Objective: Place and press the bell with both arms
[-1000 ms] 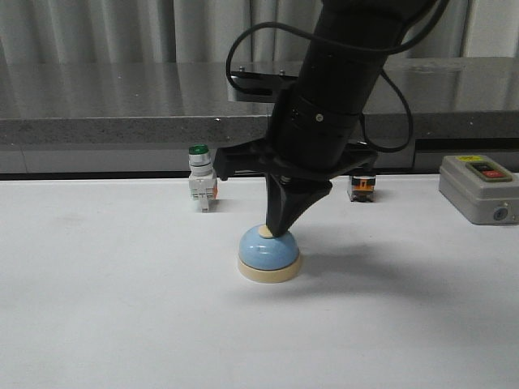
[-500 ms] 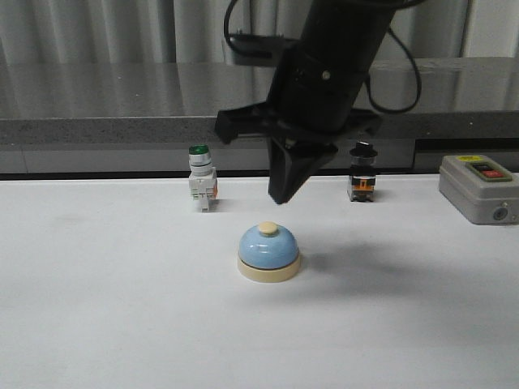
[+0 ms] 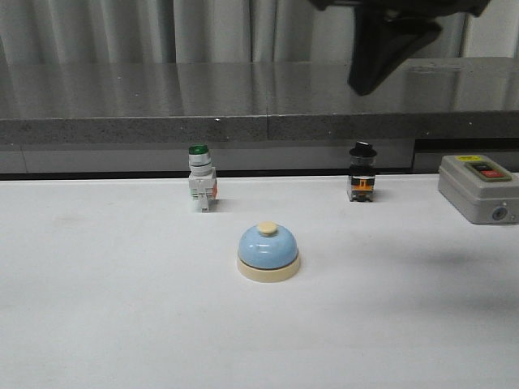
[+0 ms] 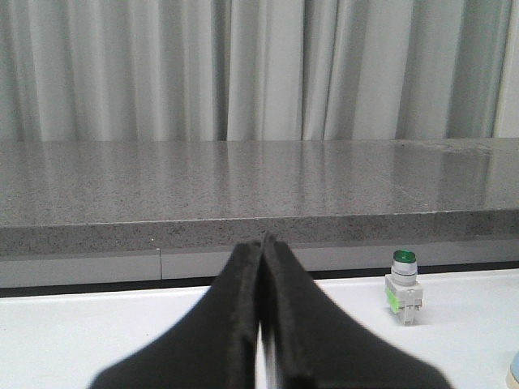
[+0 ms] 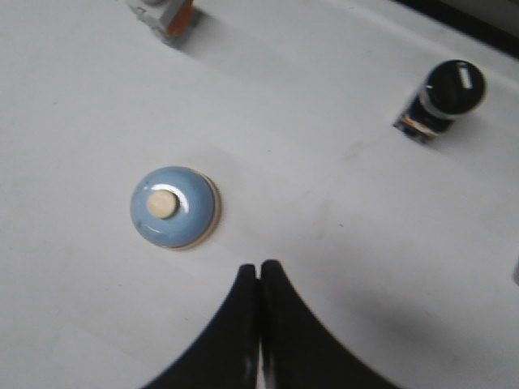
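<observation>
The bell (image 3: pixel 268 253), a glossy light-blue dome on a cream round base with a cream push-button on top, stands upright on the white worktop (image 3: pixel 105 308), near its middle, and nothing touches it. We see the right black tapered pincer (image 3: pixel 375 57) high above the worktop and off to the bell's right, its tips pressed together and holding nothing; from its wrist camera the bell lies below it and to one side. The left pincer (image 4: pixel 261 267) is likewise closed and empty, looking level across the worktop, with only the bell's edge showing at its view's border. We judge the right arm the nearer. A grey stone ledge (image 3: pixel 162 97) and pale curtains (image 3: pixel 122 28) back the scene. Behind the bell stand a grey button box (image 3: pixel 478 188), a green-capped white switch (image 3: pixel 201 180) and a black-knobbed switch (image 3: pixel 362 173).
</observation>
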{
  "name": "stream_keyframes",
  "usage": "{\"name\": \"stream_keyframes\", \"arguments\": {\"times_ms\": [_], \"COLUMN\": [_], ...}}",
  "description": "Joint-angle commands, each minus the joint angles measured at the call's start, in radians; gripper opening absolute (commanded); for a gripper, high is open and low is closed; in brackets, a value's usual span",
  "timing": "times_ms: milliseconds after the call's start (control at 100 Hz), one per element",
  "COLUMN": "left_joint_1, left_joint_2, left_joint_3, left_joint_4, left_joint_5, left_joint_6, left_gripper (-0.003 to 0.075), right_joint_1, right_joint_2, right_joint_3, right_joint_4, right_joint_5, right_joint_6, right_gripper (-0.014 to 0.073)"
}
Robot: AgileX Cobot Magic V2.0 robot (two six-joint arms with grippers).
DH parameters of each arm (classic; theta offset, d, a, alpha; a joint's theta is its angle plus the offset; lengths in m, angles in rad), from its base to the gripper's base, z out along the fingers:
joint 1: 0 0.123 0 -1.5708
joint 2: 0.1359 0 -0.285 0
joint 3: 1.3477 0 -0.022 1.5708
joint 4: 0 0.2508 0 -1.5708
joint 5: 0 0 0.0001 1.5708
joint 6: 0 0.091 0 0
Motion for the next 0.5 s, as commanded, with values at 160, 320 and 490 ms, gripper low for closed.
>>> {"name": "stream_keyframes", "arguments": {"times_ms": [160, 320, 490], "left_joint_1": [0.000, 0.000, 0.000], "left_joint_2": [-0.027, -0.027, -0.027], "left_joint_3": [0.045, 0.045, 0.045], "left_joint_4": [-0.001, -0.001, -0.001], "left_joint_5": [-0.083, -0.083, -0.083], "left_joint_6": [-0.006, -0.006, -0.006], "left_gripper": [-0.0020, -0.0020, -0.0020], "right_joint_1": [-0.132, -0.222, -0.300], "right_joint_2": [-0.237, -0.379, -0.540], "right_joint_3": [0.153, 0.278, 0.409], "right_joint_4": [-0.022, -0.025, -0.029], "right_joint_5": [-0.072, -0.114, -0.190], "right_joint_6": [-0.012, -0.012, -0.012], "right_gripper": [-0.0060, -0.0060, -0.0060]}}
